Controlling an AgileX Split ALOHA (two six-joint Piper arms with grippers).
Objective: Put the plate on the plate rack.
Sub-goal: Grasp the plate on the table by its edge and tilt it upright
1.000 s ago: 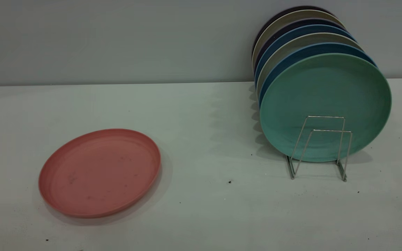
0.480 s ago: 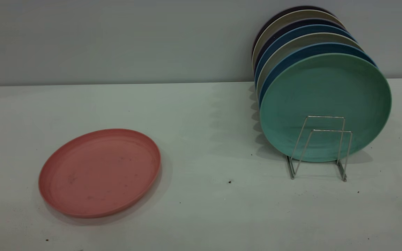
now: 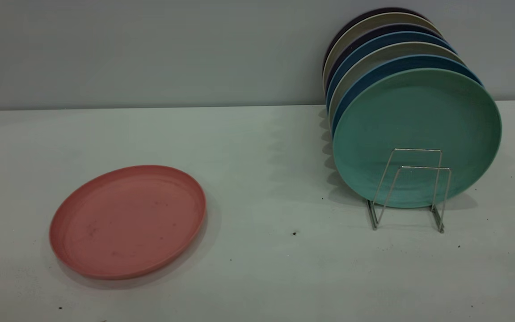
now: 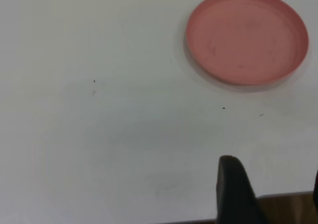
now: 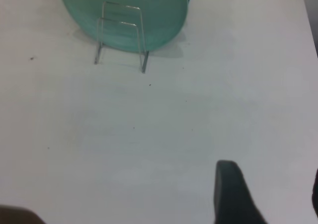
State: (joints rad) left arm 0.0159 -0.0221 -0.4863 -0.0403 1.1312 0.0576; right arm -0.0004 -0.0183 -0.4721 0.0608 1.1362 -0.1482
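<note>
Pink plate [image 3: 127, 221] lies flat, far from both claws, left [image 4: 271, 194] and right [image 5: 268, 194], each spread open above the table [image 3: 257, 268].

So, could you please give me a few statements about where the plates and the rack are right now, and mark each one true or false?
1. The pink plate lies flat on the table. True.
2. The pink plate already stands in the plate rack. False: it lies apart from the rack, toward the left arm's side.
3. The teal-green plate is the frontmost plate standing in the rack. True.
4. Two wire loops at the rack's front hold no plate. True.
5. The left gripper is touching the pink plate. False: in the left wrist view it is well clear of the plate.
6. Every plate standing in the rack is teal-green. False: blue plates and others stand behind it.
</note>
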